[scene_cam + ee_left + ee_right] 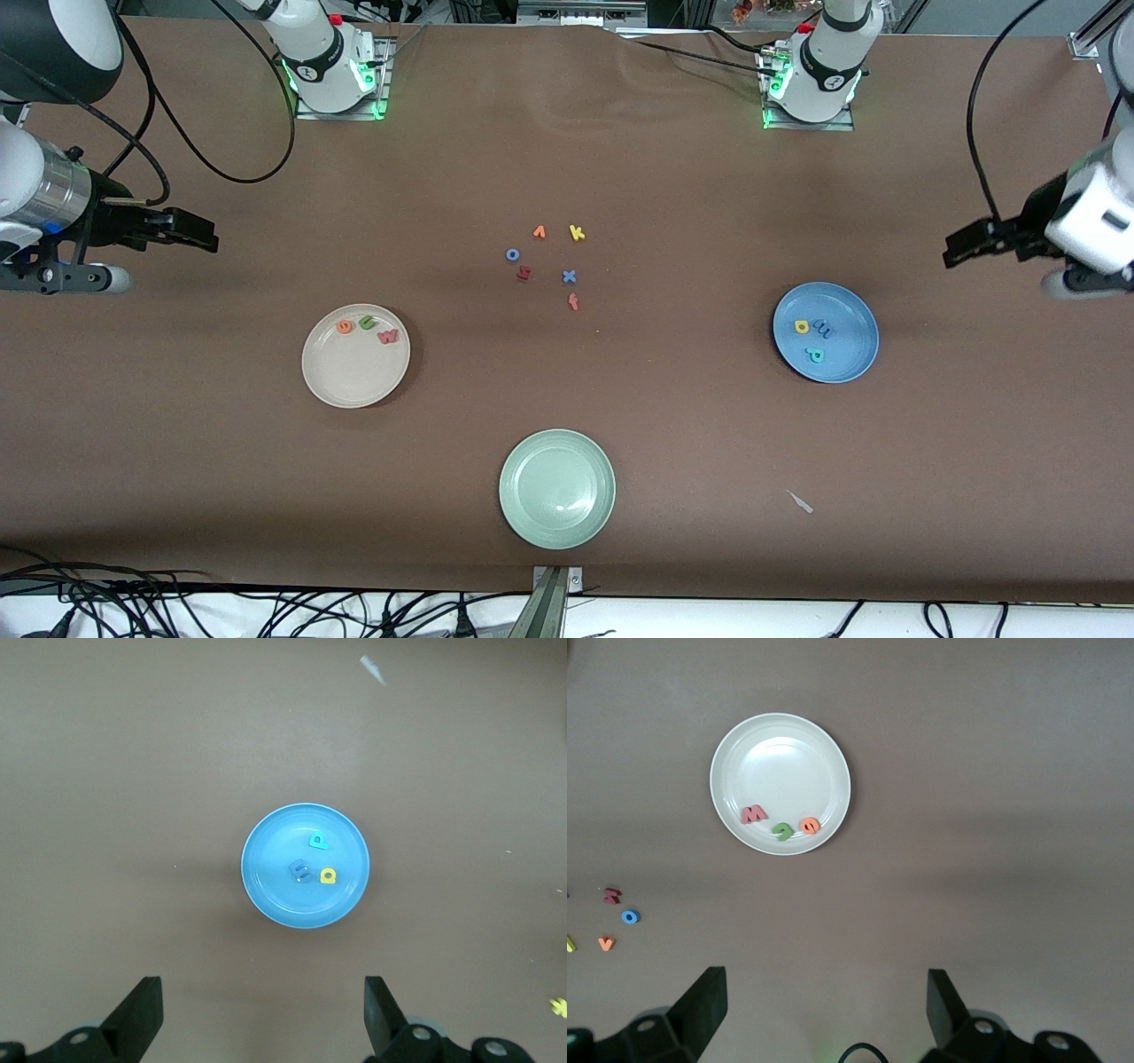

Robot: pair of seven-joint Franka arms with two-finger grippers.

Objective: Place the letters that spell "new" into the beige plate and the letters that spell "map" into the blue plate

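1. Letters for "new" lie in the beige plate [355, 356]: the orange e [345, 326], the yellow-green n [365, 322] and the pinkish-red w [388, 336] sit together along the rim farthest from the front camera, near the plate's 12 to 1 o'clock in the front view.
2. Letters for "map" lie in the blue plate [826, 332]: the yellow a [802, 326] at about 9 o'clock of the plate's middle, the blue m [821, 330] just beside it at the centre, the teal p [815, 355] nearer the front camera, about 6 o'clock.
3. Six spare letters [549, 261] lie loose on the brown table [567, 425] between the two plates, farther from the front camera than the pale green plate [557, 488].
4. Left gripper [961, 245] is still moving at its own end of the table, up in the air, fingers spread wide, holding nothing.
5. Right gripper [199, 233] waits, likewise up in the air, at the right arm's end, fingers wide apart and bare.
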